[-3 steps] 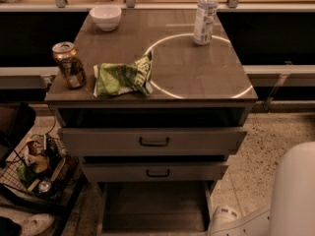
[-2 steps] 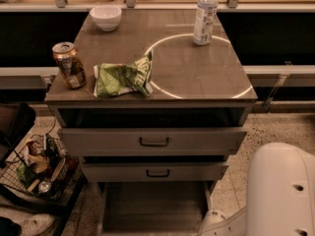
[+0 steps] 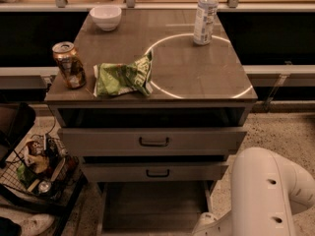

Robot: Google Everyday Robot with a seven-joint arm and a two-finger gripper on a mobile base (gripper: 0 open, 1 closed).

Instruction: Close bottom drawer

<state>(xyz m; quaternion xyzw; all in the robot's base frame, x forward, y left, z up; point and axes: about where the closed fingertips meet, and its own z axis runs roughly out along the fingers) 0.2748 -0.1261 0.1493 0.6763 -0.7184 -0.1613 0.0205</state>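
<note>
The bottom drawer (image 3: 155,205) stands pulled out at the foot of the grey cabinet. Its flat grey inside shows, but its front and handle are cut off by the lower edge of the view. Above it are the middle drawer front (image 3: 156,172) and the taller top drawer front (image 3: 153,141), each with a black loop handle. My white arm (image 3: 268,193) fills the lower right, and one link (image 3: 209,224) reaches down to the open drawer's right side. My gripper is out of view below the frame.
On the cabinet top (image 3: 197,73) are a white bowl (image 3: 106,16), a drink can (image 3: 69,65), a green chip bag (image 3: 123,76) and a clear bottle (image 3: 205,14). A black wire basket of clutter (image 3: 37,168) stands on the floor at left.
My white arm has swung further into view from the lower right, moving left and down toward the open bottom drawer. The drawers have not moved.
</note>
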